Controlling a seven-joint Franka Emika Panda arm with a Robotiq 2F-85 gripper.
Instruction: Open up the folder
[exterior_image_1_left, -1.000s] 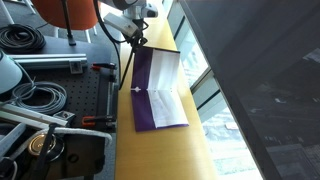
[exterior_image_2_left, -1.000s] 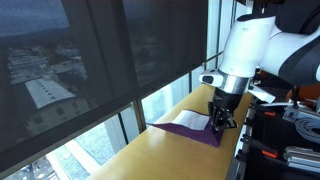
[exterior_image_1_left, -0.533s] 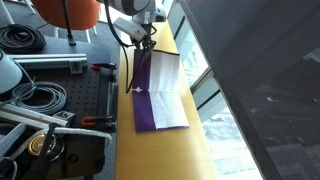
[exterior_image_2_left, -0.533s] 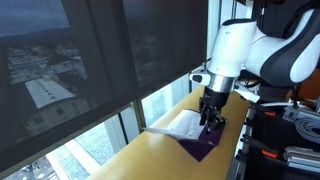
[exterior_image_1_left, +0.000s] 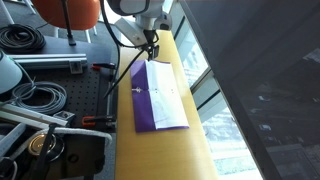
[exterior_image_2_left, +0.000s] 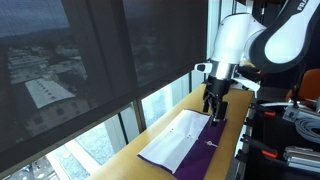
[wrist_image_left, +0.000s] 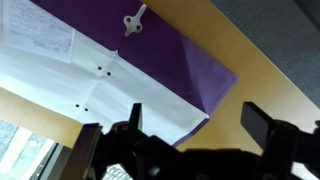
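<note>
Lying flat and fully open on the yellow wood worktop (exterior_image_1_left: 165, 150), the folder (exterior_image_1_left: 145, 105) runs lengthwise along the window side. Purple cover faces the bench side and white sheets w/ punch holes sit on the window side in both exterior views. Claw (exterior_image_1_left: 150, 45) hangs over the folder's far end, pointing down. Wrist view shows claw (wrist_image_left: 195, 115) fingers (wrist_image_left: 135, 118) spread apart w/ nothing between them, purple corner of the folder (wrist_image_left: 190, 70) just below. Prob. not touching the paper, but the gap is hard to judge.
</note>
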